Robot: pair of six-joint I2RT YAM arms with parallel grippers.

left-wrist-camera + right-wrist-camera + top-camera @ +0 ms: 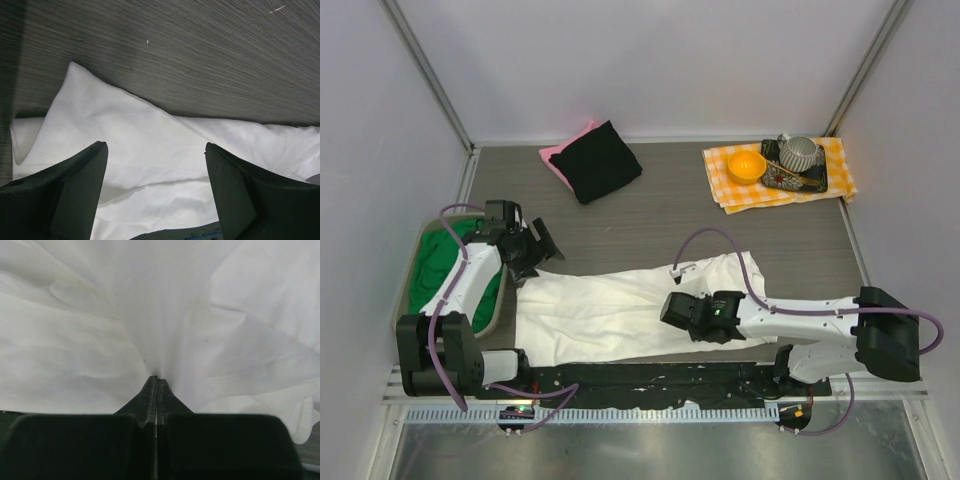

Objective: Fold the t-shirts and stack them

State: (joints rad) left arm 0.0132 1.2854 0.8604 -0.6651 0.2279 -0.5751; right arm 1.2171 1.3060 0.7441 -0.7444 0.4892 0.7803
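Observation:
A white t-shirt point(600, 310) lies spread along the near side of the table, wrinkled. My right gripper point(672, 308) is shut on a pinch of its cloth near the middle; in the right wrist view the fabric point(100, 340) puckers into the closed fingertips of the gripper point(157, 379). My left gripper point(535, 250) hovers open over the shirt's left end, and in the left wrist view its gripper point(155, 145) has white cloth point(140, 115) and bare table top showing below. A black t-shirt point(603, 160) lies folded on a pink one point(556, 158) at the back. A green t-shirt point(440, 262) fills a bin.
The bin point(496, 310) stands at the left edge beside the left arm. At the back right an orange-and-white checked cloth point(740, 190) carries an orange bowl point(746, 165) and a dark tray point(810, 182) with a cup point(798, 152). Walls enclose three sides.

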